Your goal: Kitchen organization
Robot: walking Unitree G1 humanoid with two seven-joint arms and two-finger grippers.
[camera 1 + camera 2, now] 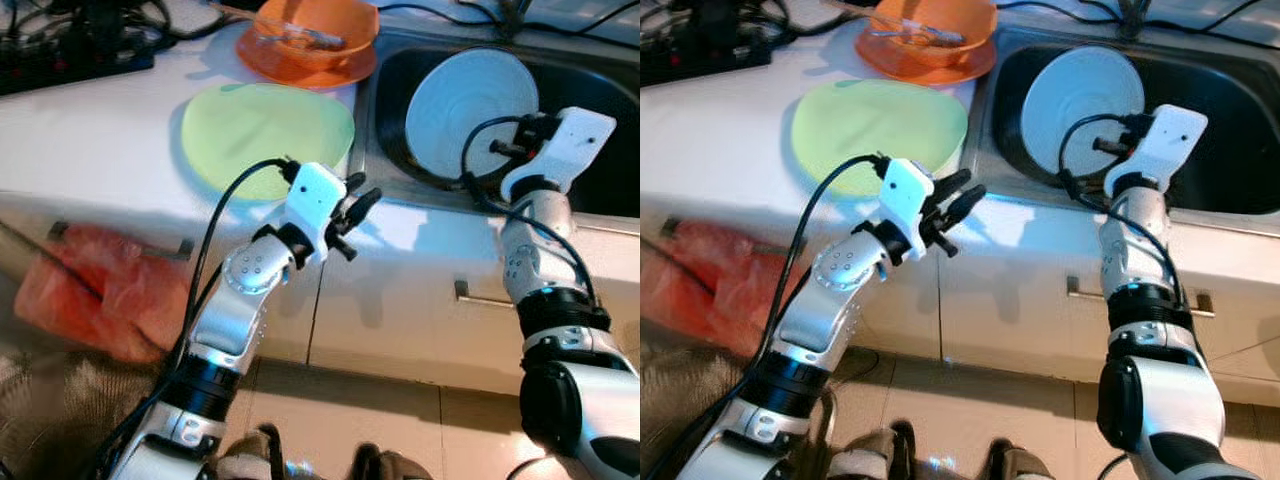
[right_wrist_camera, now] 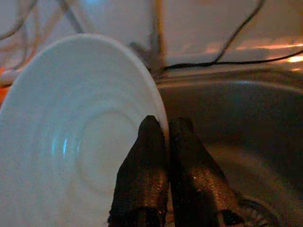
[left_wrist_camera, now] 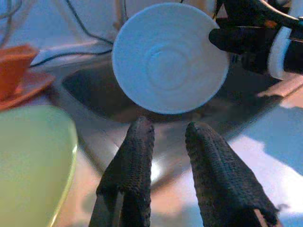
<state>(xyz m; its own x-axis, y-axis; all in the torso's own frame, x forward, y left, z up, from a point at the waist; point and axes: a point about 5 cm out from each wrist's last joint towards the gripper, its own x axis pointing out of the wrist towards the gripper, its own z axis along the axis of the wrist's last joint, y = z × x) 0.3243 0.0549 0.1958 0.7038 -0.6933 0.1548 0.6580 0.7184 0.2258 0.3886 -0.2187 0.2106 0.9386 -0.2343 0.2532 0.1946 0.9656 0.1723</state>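
White plate point(image 1: 462, 110): round, smooth, glossy, faint concentric rings on its face. Held up on edge over the steel sink point(image 1: 600, 150), face tilted toward the robot's left, rim line running roughly upright.

Right gripper point(image 2: 166, 137): two black textured fingers clenched on the white plate's rim, one finger either side, above the sink basin.

Left gripper point(image 3: 168, 137): fingers parted, nothing between them, hovering above the counter edge just beside the sink, pointing toward the white plate.

Counter point(image 1: 110, 130), pale and smooth: flat round green plate point(image 1: 265, 130) near the sink; behind it an orange bowl point(image 1: 315, 30) on an orange plate point(image 1: 285, 68). Crumpled red plastic bag point(image 1: 100, 290) below the counter front.
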